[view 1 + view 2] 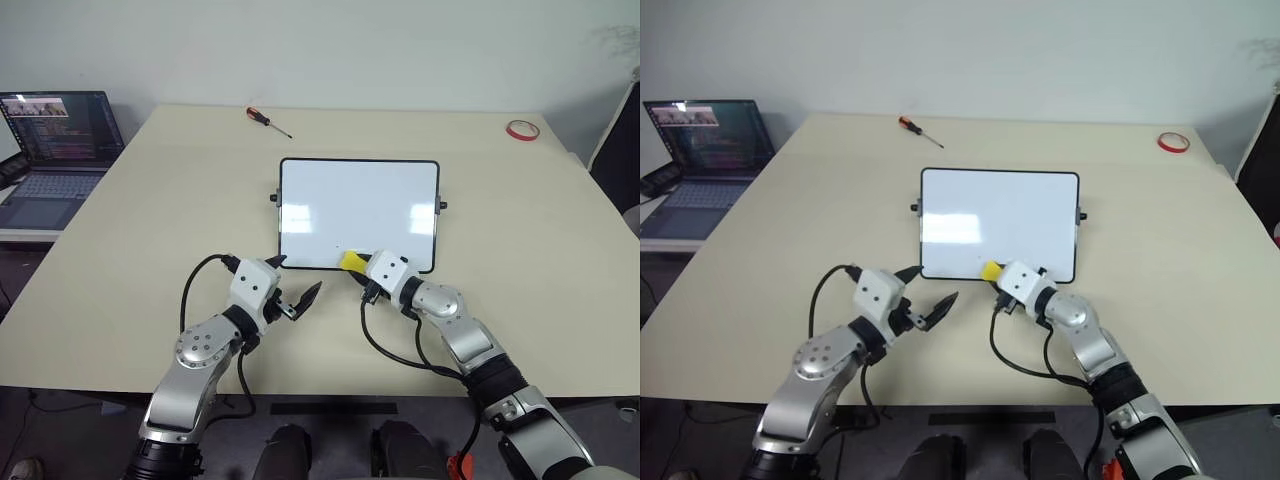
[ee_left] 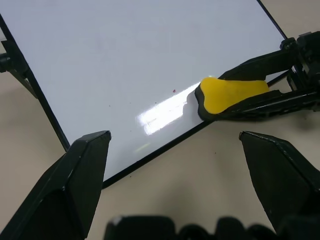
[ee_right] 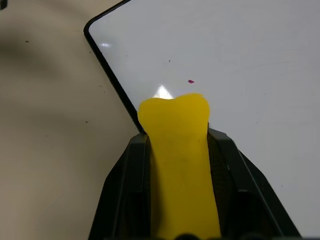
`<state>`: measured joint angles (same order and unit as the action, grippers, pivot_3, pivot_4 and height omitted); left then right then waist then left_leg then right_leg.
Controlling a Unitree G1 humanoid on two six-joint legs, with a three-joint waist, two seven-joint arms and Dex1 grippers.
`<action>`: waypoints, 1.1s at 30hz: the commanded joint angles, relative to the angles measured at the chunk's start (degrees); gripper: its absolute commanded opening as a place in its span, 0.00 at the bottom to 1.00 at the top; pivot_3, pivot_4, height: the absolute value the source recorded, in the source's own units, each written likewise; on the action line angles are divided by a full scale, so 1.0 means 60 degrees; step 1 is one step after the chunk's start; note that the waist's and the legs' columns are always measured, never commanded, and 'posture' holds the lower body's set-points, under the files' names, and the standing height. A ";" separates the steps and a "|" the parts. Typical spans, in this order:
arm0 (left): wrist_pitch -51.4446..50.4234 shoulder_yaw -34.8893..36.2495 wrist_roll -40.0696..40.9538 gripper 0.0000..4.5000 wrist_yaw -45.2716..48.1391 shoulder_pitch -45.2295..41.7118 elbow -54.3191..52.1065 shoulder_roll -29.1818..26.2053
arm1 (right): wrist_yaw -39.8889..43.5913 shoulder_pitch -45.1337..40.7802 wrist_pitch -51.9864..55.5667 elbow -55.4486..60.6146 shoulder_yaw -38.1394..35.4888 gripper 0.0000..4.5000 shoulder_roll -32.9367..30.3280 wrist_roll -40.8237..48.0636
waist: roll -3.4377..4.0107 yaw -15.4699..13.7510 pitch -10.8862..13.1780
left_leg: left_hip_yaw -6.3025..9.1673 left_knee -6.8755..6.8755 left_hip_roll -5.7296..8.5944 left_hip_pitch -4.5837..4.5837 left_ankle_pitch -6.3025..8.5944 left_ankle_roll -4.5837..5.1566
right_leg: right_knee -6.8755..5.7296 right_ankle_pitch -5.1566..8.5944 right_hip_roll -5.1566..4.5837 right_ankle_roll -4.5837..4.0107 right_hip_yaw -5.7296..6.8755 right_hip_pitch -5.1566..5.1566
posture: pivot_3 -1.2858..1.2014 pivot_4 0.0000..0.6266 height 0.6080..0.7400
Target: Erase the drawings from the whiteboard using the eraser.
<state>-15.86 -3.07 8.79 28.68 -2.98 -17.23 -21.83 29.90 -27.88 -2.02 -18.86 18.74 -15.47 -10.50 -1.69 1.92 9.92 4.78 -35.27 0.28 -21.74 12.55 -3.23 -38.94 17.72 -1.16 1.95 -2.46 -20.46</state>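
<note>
Nearest of all, the two grippers are seen low over the table (image 1: pixel 120 300). The left gripper (image 1: pixel 292 287) is held with its fingers wide apart, and nothing is held in it. It hangs just off the board's near left corner.

The right gripper (image 1: pixel 362 268) is clamped on the eraser (image 1: pixel 353 261). The eraser is yellow with a dark underside. Its front end sticks out past the fingers and is laid over the near edge of the board (image 1: pixel 358 214), about at the middle.

The eraser looks light and a little soft, so it is thought to squash a bit when pressed. It is best held by its long sides, near the back, as it is held now, so the front is left free to rub. The board looks hard, smooth and shiny. It may slide on the table when it is pushed, so it could be steadied by the free left gripper at its edge or at the small knob (image 1: pixel 274 198) on its side.

The board's white face looks almost clean. Only a tiny red speck (image 3: pixel 191 81) is seen just past the eraser's tip. No drawings can be made out.

Farther off, a screwdriver (image 1: pixel 269 121) is laid at the far left of the table and a red tape ring (image 1: pixel 521 129) at the far right. A laptop (image 1: pixel 55 150) is set on a side desk to the left. Nothing is in the way of the rubbing.
</note>
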 commanded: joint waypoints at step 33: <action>0.0242 -0.0076 -0.0067 1.00 -0.0064 -0.0154 -0.0049 0.0025 | -0.2485 -0.1883 -0.0448 -0.1984 -0.0261 0.27 0.0480 -0.0905 | 0.0016 0.0027 0.0025 | 0.0002 0.0033 -0.0012 0.0005 -0.0044 0.0001 | 0.0007 0.0004 -0.0006 0.0021 -0.0007 -0.0002 | 0.52 0.24 1.00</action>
<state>-15.59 -3.63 8.41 28.28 -3.02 -16.20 -21.92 19.29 -37.57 -5.68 -28.37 21.14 -11.79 -14.96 -1.59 2.08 10.07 4.80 -35.07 0.21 -21.72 12.27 -3.24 -38.89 17.74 -1.20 2.08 -2.50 -20.48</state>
